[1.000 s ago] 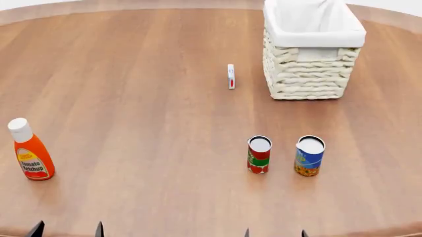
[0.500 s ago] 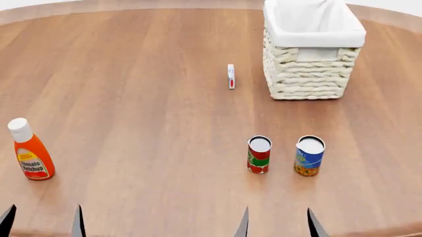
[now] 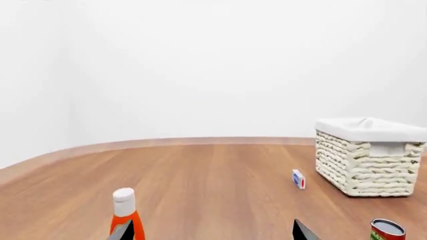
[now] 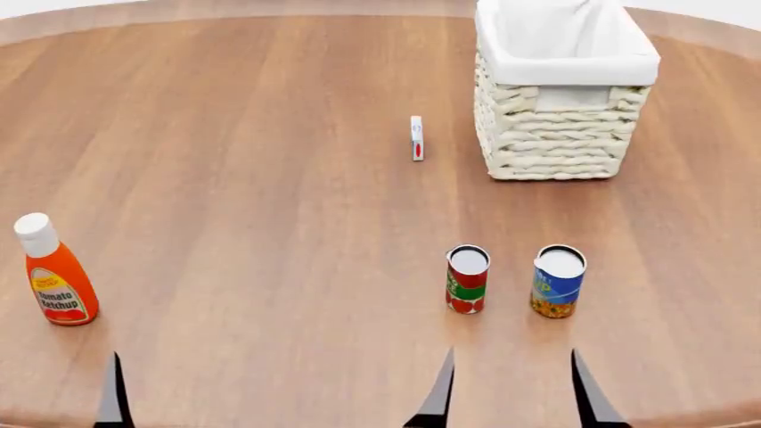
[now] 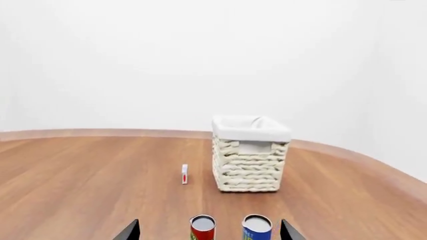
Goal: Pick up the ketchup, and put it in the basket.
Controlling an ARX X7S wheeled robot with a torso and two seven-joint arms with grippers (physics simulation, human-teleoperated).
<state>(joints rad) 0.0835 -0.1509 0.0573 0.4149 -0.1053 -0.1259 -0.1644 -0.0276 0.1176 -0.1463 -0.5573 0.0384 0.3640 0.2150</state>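
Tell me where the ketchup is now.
In the head view the ketchup stands upright at the table's near left, far from the cans and the basket.

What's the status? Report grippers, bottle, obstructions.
Left gripper and right gripper open, empty. Orange-red plastic ketchup squeeze bottle upright, untouched, at table's left. Cream woven wicker basket far right. Nothing between left gripper and bottle.

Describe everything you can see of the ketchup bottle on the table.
The ketchup is an orange-red squeeze bottle, apparently plastic, with a tall white cap and a yellow "Tomato Ketchup" label. It stands upright and alone on the wooden table, at its near left, far from the basket. Nothing touches it but the tabletop.
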